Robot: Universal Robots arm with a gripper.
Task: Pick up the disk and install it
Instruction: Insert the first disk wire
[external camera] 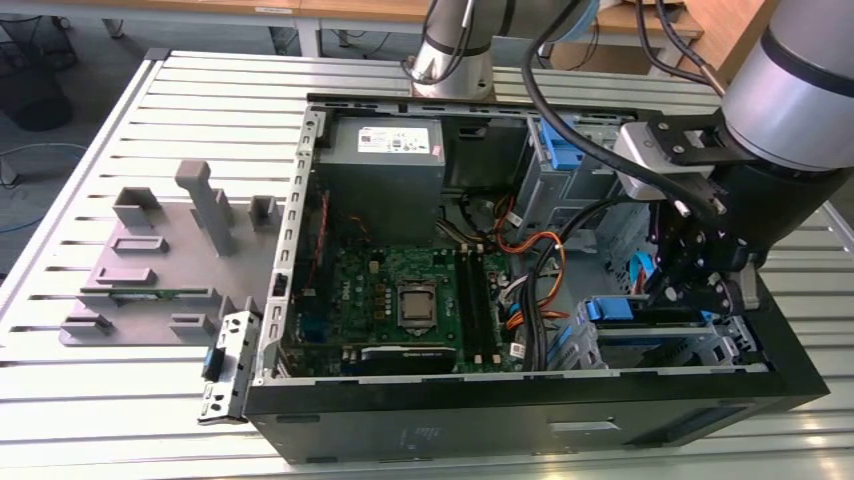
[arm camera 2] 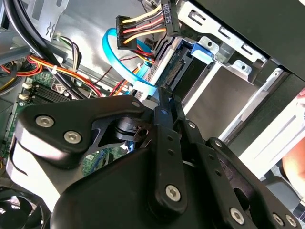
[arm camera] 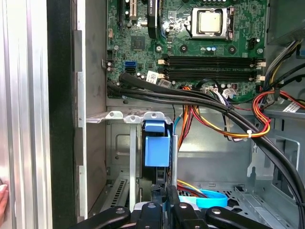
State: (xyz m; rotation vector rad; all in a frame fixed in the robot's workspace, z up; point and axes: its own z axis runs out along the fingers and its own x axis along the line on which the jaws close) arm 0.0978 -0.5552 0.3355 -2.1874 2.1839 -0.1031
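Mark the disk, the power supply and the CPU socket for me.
disk [arm camera: 156,150], first wrist view, blue side rail.
power supply [external camera: 380,195], exterior view, grey face.
CPU socket [arm camera: 209,21], first wrist view, silver lid.

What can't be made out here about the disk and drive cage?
Label of the disk: first wrist view, the drive cage hides all but its blue end.
How deep it sits: exterior view, the hand and arm cover the drive cage.
Cage floor: second wrist view, the hand's black body blocks it.
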